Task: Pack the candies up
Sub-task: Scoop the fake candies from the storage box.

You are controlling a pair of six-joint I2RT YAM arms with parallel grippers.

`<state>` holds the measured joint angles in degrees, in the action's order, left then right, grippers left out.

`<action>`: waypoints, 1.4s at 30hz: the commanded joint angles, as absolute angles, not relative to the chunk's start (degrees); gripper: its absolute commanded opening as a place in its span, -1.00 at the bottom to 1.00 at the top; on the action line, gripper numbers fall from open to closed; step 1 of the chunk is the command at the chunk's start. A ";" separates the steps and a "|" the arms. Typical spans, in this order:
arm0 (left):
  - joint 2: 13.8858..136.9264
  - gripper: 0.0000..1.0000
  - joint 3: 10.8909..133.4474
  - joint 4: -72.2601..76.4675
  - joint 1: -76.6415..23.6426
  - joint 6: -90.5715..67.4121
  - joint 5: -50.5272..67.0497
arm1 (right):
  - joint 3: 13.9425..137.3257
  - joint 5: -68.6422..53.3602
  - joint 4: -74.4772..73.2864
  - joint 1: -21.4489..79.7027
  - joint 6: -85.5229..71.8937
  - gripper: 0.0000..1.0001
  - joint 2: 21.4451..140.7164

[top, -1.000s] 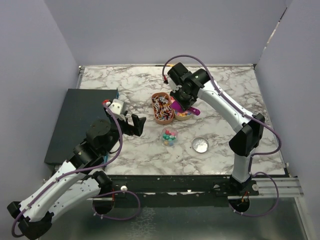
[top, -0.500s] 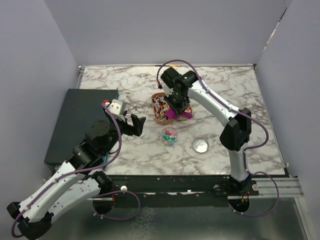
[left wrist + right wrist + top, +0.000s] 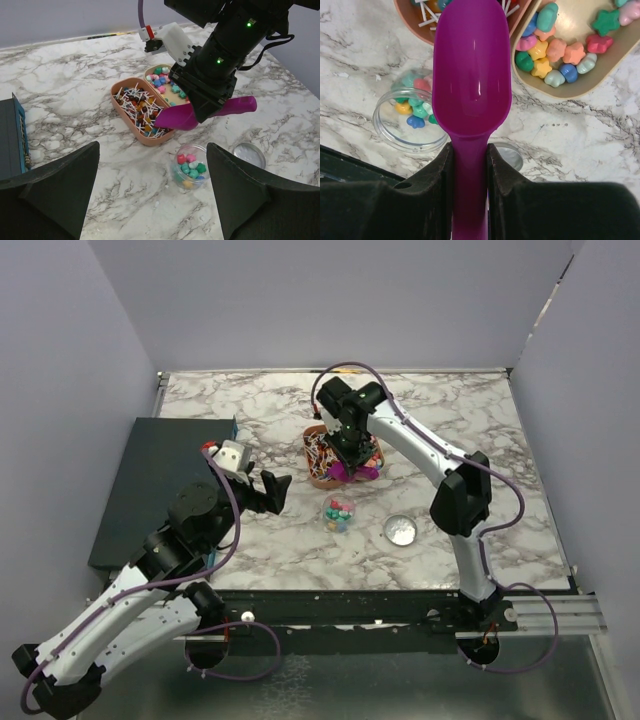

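Observation:
Small bright candies [image 3: 560, 50] lie in a tan tray [image 3: 314, 480], the right one of two; they also show in the left wrist view [image 3: 164, 82]. More candies sit in a small clear jar [image 3: 339, 513], seen too in the wrist views [image 3: 190, 165] [image 3: 412, 120]. My right gripper [image 3: 470, 165] is shut on the handle of a purple scoop [image 3: 471, 75]. The scoop's bowl is empty and hovers above the left tray's near edge, just beyond the jar [image 3: 352, 472]. My left gripper [image 3: 152, 200] is open and empty, left of and nearer than the jar [image 3: 270, 490].
The left tray is orange-brown and holds many lollipops. A round metal lid [image 3: 401, 530] lies right of the jar. A dark box [image 3: 160, 480] covers the table's left side, beside my left arm.
My right arm has swung left over the trays, and the scoop has turned from the candy tray toward the jar. The left arm has not moved.

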<state>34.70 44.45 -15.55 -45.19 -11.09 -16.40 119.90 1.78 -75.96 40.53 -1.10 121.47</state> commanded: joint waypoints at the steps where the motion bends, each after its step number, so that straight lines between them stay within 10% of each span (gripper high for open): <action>1: 33.89 0.77 43.97 -15.60 -45.83 -10.53 -18.17 | 123.03 0.38 -77.16 40.87 -2.20 -0.99 124.78; 42: 35.06 0.76 43.86 -16.22 -45.97 -10.01 -20.79 | 115.21 4.04 -57.89 40.84 -6.03 -0.99 127.92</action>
<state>34.92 44.45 -15.97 -45.78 -10.85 -18.96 117.71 2.37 -59.57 40.53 -5.63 130.37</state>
